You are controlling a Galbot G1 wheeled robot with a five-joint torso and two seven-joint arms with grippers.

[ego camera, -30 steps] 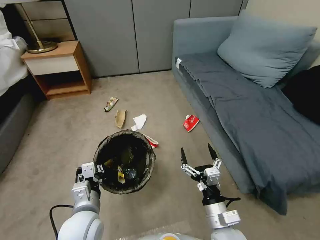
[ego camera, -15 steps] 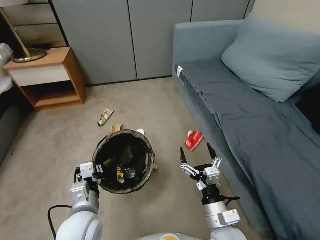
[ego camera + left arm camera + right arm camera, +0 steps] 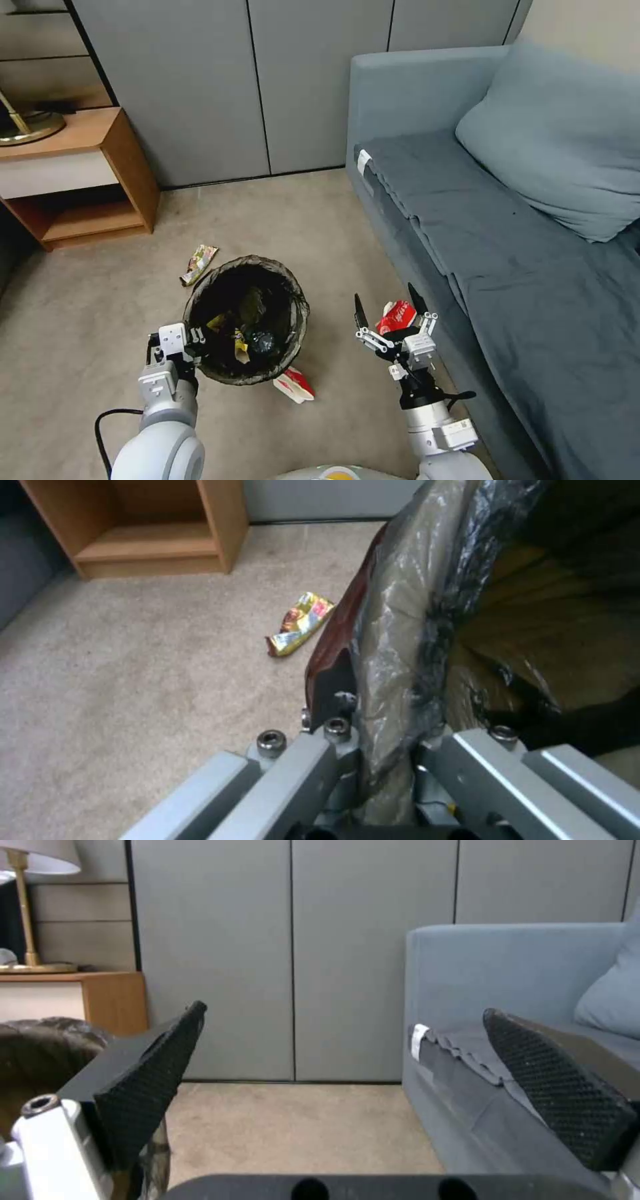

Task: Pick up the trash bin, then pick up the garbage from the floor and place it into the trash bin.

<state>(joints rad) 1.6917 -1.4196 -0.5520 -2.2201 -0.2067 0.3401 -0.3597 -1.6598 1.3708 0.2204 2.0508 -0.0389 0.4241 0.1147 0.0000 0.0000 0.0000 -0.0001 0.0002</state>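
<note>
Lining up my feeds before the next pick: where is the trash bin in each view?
Head view: trash bin low centre, held by left gripper.
Left wrist view: rim close up, pinched between the fingers.
Right wrist view: bagged edge behind right gripper's finger, in front of nightstand.
Shared landmark: wooden nightstand.

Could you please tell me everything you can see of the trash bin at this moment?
The trash bin is a small round container lined with a dark, crinkled plastic bag folded over its rim. It stands upright with its mouth open upward, and wrappers and other litter lie inside. The left gripper is shut on its rim, one of the fingers outside the wall and the bag film bunched between them. A red-and-white carton lies on the carpet by its base, and a colourful wrapper lies just beyond it.
</note>
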